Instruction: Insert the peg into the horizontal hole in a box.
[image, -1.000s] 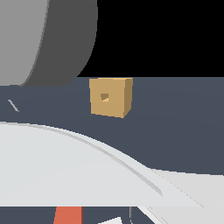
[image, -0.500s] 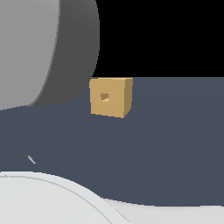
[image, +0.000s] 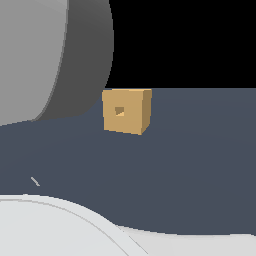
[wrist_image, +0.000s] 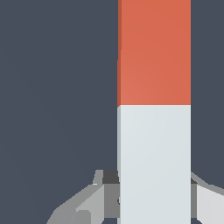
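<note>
The box (image: 126, 111) sits on the dark floor (image: 200, 160), its hole (image: 119, 110) facing the exterior camera, with no peg near it there. In the wrist view the peg (wrist_image: 154, 109) lies between the fingers of the gripper (wrist_image: 153, 205), which looks clamped on its pale end (contact partly hidden). The grasp step seems in hand; next comes lifting and aligning with the hole.

We see the box (image: 126, 111) standing alone on the dark floor (image: 200, 165), its hole (image: 119, 111) unblocked and open floor spreading before that face. Large grey robot links (image: 50, 55) crowd the exterior view's left and bottom. In the wrist view, the peg (wrist_image: 154, 109) sits between the fingers (wrist_image: 205, 203), bare floor around it.
</note>
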